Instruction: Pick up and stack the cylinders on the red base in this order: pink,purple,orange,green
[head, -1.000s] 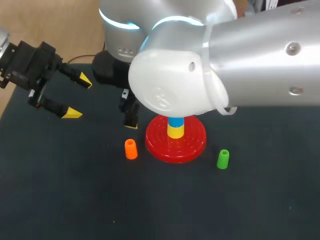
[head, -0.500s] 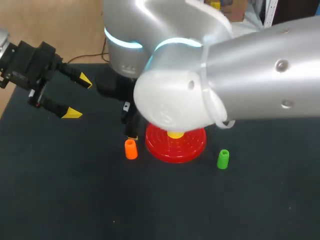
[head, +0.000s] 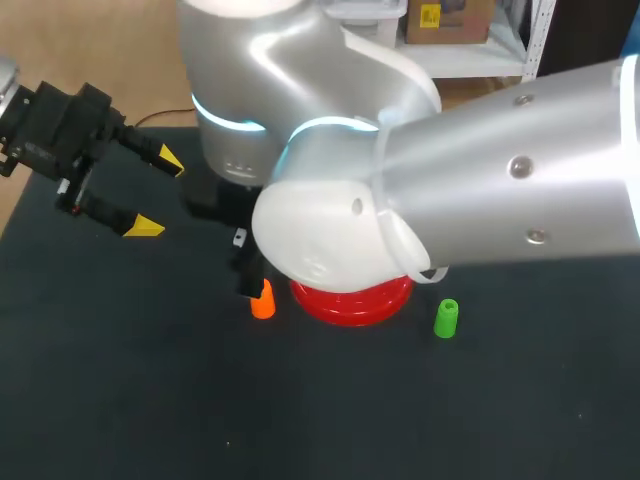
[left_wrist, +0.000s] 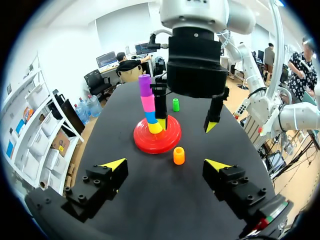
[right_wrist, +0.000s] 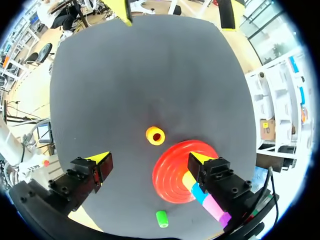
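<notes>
The red base (left_wrist: 150, 144) holds a post stacked yellow, blue, pink (left_wrist: 148, 102) and purple (left_wrist: 145, 85). The orange cylinder (left_wrist: 178, 155) stands upright on the mat just beside the base, and the green cylinder (left_wrist: 175, 104) stands beyond it. My right gripper (left_wrist: 185, 125) hangs open above the orange cylinder, one finger close beside the stack. From its own wrist, the orange cylinder (right_wrist: 155, 135) lies below, between the open right gripper's (right_wrist: 148, 159) fingers. My left gripper (head: 155, 193) is open and empty at the far left. In the head view my right arm (head: 480, 190) hides the stack.
The table is a dark mat (head: 150, 400). The green cylinder (head: 446, 318) stands right of the red base (head: 350, 308), the orange cylinder (head: 262, 300) at its left edge. Open mat lies in front of and to the left of the base.
My right arm has swung left and lower over the base, now hiding the stack in the head view, with its fingers still well above the orange cylinder. The left arm has not moved.
</notes>
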